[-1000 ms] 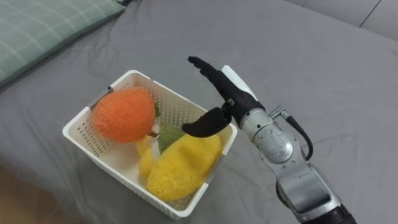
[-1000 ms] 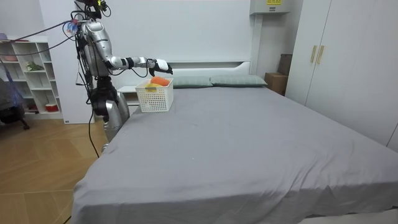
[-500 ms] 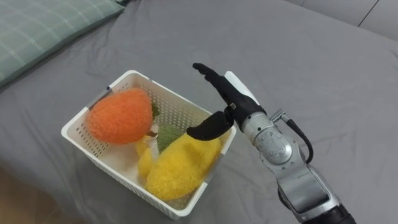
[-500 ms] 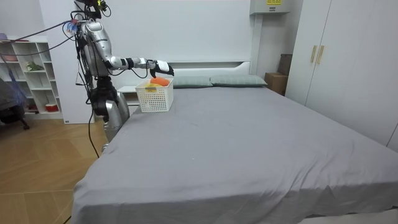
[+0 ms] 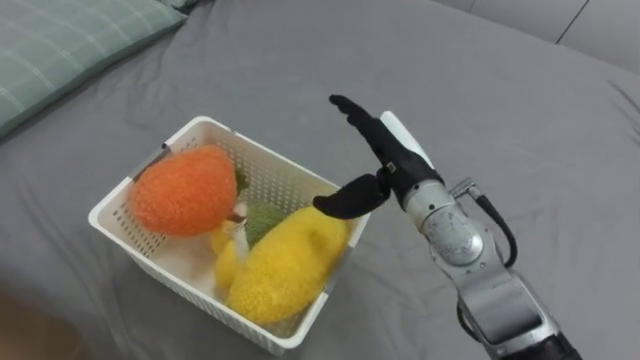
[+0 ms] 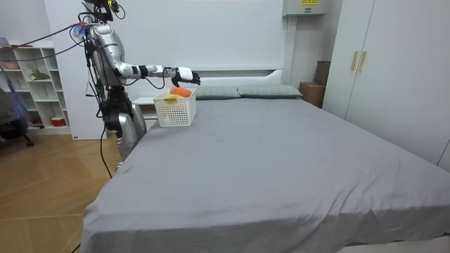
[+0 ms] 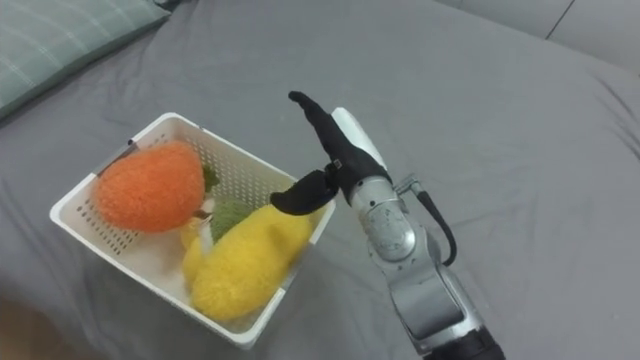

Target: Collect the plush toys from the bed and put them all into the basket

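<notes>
A white slotted basket (image 5: pixel 118 228) (image 7: pixel 74 225) sits on the grey bed (image 5: pixel 480 90) near its edge. Inside lie an orange plush toy (image 5: pixel 186 189) (image 7: pixel 148 186), a yellow plush toy (image 5: pixel 285 266) (image 7: pixel 246 262) and a green one (image 5: pixel 260 216) between them. My right hand (image 5: pixel 378 160) (image 7: pixel 330 152) hovers open above the basket's right rim, fingers straight, thumb over the yellow toy, holding nothing. In the room view the robot stands by the bed's head corner, its right hand (image 6: pixel 184 74) stretched out over the basket (image 6: pixel 175 107).
A green checked pillow (image 5: pixel 70 40) lies at the upper left, with more pillows (image 6: pixel 267 91) along the headboard. Open grey sheet spreads right of the basket. A white shelf unit (image 6: pixel 31 84) and a wardrobe (image 6: pixel 373 63) stand off the bed.
My right hand has drifted right, staying open over the basket's rim. The eye view has shifted a little; the toys lie as before.
</notes>
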Motion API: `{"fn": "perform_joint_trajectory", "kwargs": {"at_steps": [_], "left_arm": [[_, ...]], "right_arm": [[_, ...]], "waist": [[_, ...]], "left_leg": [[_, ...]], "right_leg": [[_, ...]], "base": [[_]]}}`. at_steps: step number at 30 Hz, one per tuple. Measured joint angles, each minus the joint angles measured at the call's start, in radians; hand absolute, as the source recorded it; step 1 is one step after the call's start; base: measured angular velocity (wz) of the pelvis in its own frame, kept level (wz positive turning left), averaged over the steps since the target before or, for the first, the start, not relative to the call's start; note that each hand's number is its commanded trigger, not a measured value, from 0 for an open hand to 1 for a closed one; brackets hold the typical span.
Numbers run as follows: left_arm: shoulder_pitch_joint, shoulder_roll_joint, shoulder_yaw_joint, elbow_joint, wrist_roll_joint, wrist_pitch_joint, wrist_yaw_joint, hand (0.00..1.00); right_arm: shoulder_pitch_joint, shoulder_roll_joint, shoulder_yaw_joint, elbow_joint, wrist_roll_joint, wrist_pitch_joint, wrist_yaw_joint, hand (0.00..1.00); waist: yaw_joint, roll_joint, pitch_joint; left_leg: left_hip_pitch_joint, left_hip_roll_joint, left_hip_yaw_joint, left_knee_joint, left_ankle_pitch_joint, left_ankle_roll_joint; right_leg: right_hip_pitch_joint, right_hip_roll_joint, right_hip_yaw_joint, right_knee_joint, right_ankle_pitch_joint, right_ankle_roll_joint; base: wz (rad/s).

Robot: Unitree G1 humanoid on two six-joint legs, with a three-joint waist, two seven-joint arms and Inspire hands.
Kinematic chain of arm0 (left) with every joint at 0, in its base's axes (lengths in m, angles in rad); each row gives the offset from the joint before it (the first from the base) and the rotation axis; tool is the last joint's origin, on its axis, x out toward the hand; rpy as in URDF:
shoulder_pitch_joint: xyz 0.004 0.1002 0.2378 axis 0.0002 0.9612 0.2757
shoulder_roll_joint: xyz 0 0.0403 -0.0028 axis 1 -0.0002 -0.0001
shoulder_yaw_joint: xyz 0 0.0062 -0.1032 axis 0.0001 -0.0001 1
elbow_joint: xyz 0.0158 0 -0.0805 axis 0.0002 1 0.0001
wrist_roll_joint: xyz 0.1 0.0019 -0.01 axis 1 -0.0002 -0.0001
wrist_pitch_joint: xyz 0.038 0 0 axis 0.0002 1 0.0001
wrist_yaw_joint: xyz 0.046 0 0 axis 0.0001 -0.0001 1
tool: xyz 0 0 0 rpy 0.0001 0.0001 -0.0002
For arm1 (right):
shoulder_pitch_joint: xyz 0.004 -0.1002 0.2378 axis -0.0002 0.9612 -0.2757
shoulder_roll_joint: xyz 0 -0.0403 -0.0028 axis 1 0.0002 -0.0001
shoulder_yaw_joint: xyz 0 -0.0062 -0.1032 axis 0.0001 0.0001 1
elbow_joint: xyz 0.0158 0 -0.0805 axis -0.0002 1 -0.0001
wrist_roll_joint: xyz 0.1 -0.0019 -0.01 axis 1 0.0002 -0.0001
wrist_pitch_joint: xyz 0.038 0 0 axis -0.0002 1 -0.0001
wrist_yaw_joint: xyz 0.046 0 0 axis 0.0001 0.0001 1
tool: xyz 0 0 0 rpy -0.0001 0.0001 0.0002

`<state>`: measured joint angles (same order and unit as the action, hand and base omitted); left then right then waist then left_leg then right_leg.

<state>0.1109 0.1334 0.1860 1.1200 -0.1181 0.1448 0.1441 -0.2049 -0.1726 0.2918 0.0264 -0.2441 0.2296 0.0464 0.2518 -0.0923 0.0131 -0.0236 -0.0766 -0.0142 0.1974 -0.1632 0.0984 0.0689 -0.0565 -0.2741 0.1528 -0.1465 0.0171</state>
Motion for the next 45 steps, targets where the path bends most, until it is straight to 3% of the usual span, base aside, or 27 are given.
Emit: {"fn": "perform_joint_trajectory", "kwargs": {"at_steps": [4,6,9,20,26,31,37,41,45], "left_arm": [[0.002,-0.004,0.003,0.001,-0.007,-0.005,-0.001,0.0],[0.01,-0.004,0.005,0.005,-0.006,-0.016,-0.001,0.0],[0.022,-0.004,0.005,0.003,-0.007,-0.021,-0.003,0.0],[0.057,-0.005,0.031,0.004,-0.006,-0.04,-0.001,0.0],[0.068,-0.004,0.043,-0.003,-0.008,-0.04,0.003,0.0],[0.066,-0.002,0.043,-0.003,-0.009,-0.04,0.002,0.0],[0.08,-0.002,0.048,0.003,-0.01,-0.04,0.001,0.0],[0.086,-0.003,0.048,0.003,-0.021,-0.042,0.003,0.0],[0.102,-0.003,0.046,-0.004,-0.027,-0.042,0.004,0.0]], "right_arm": [[0.027,-0.012,-0.047,-0.01,-0.002,-0.013,-0.003,0.0],[0.033,-0.024,-0.055,-0.02,0.001,-0.016,-0.005,0.0],[0.053,-0.025,-0.074,-0.038,0.013,-0.023,-0.03,0.0],[0.143,-0.025,-0.207,-0.09,0.045,-0.055,-0.071,0.0],[0.186,-0.026,-0.273,-0.085,0.123,-0.066,-0.107,0.0],[0.245,-0.027,-0.298,0.004,0.197,-0.066,-0.138,0.0],[0.339,-0.025,-0.396,0.043,0.25,-0.066,-0.211,0.0],[0.344,-0.022,-0.436,0.197,0.338,-0.113,-0.276,0.0],[0.374,-0.02,-0.443,0.293,0.401,-0.11,-0.309,0.0]], "waist": [[-0.015,0.02,-0.0033],[-0.032,0.035,-0.0109],[-0.057,0.045,-0.0145],[-0.122,0.035,-0.016],[-0.168,0.032,-0.0149],[-0.195,0.036,-0.0131],[-0.214,0.045,-0.0143],[-0.241,0.046,-0.0156],[-0.254,0.053,-0.0182]], "left_leg": [[0.001,0.001,0.015,-0.002,0.0,0.001],[0.005,0.004,0.032,-0.009,0.001,0.003],[0.02,0.006,0.039,-0.015,0.002,0.003],[0.054,0.013,0.086,-0.046,0.002,0.003],[0.056,0.014,0.09,-0.047,0.001,0.003],[0.061,0.015,0.098,-0.046,-0.002,0.004],[0.063,0.017,0.121,-0.053,-0.004,0.005],[0.07,0.019,0.124,-0.054,-0.005,0.005],[0.064,0.021,0.135,-0.053,-0.013,0.006]], "right_leg": [[-0.006,0.0,0.017,0.001,0.001,0.001],[-0.012,0.0,0.027,0.004,0.001,0.002],[-0.004,0.0,0.029,0.003,0.001,0.002],[-0.002,0.008,0.084,0.002,0.001,0.002],[-0.001,0.007,0.087,0.002,0.001,0.002],[-0.001,0.008,0.097,0.003,0.001,0.002],[-0.013,0.01,0.114,0.008,0.001,0.003],[-0.011,0.011,0.124,0.017,0.001,0.003],[-0.019,0.013,0.138,0.019,0.001,0.004]], "base": [[-0.13],[-0.18],[-0.07],[-0.13],[-0.01],[-0.05],[-0.12],[-0.03],[-0.11]]}}
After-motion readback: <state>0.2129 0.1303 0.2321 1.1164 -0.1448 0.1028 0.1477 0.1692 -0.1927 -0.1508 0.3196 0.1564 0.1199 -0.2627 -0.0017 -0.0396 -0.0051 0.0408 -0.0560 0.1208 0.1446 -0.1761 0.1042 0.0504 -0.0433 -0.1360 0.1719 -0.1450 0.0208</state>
